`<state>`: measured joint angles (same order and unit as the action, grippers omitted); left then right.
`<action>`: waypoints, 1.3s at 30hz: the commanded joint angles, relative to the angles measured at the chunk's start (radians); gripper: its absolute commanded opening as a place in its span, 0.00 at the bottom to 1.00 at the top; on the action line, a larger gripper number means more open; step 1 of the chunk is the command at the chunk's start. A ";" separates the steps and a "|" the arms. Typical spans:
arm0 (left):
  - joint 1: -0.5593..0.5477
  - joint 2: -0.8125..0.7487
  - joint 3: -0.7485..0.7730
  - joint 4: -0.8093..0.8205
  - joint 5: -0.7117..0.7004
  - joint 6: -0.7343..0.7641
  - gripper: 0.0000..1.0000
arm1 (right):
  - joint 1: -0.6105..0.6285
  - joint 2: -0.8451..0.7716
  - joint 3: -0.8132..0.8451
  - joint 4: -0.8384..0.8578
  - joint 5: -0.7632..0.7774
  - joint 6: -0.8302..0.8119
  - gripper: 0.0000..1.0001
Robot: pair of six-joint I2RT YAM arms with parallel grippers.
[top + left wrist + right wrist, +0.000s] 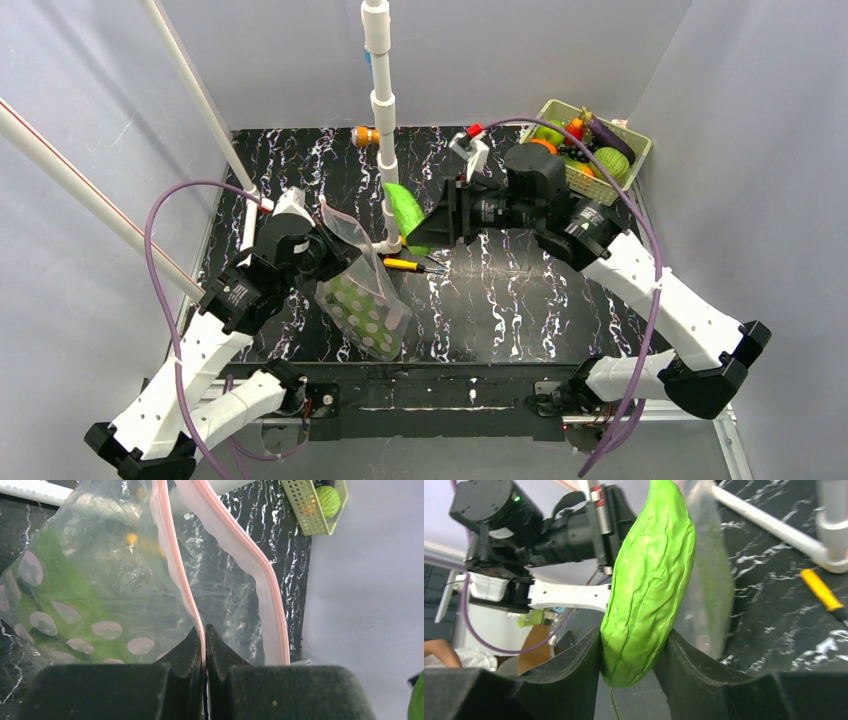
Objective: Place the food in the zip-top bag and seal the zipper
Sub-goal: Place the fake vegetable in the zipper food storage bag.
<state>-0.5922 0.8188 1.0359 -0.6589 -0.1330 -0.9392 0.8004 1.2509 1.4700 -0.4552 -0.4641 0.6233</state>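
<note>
The clear dotted zip-top bag (362, 290) hangs from my left gripper (327, 248), its lower end on the table. My left gripper (205, 632) is shut on one side of the pink zipper strip (172, 565); the other side (260, 575) bows away, so the mouth is open. My right gripper (634, 652) is shut on a long green leafy piece (651, 575) and holds it above the table beside the bag's mouth (405, 212). More food lies in the pale green basket (640, 150) at the back right.
A white pipe stand (382, 120) rises at the table's middle, just behind the leafy piece. A yellow-handled screwdriver (408, 265) lies beside the bag. An orange piece (366, 136) lies at the back edge. Slanted white pipes (195, 90) cross the left side.
</note>
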 commanded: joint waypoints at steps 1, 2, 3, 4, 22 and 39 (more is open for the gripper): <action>0.002 -0.016 0.015 0.027 0.029 -0.020 0.00 | 0.105 0.026 0.027 0.139 0.089 0.141 0.01; 0.002 -0.016 0.011 0.029 0.034 -0.021 0.00 | 0.123 0.040 0.026 0.157 0.101 0.169 0.01; 0.002 -0.018 0.008 0.030 0.040 -0.022 0.00 | 0.138 0.056 0.027 0.173 0.109 0.195 0.01; 0.001 -0.020 0.006 0.030 0.042 -0.023 0.00 | 0.153 0.074 0.034 0.168 0.127 0.216 0.01; 0.002 -0.116 -0.035 0.011 0.021 -0.015 0.00 | 0.378 0.267 0.340 -0.148 0.542 0.056 0.08; 0.001 -0.124 -0.032 0.017 0.025 -0.024 0.00 | 0.405 0.359 0.388 -0.285 0.606 0.025 0.27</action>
<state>-0.5922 0.6918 1.0031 -0.6538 -0.0975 -0.9635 1.1967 1.6013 1.7811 -0.6643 0.0668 0.7218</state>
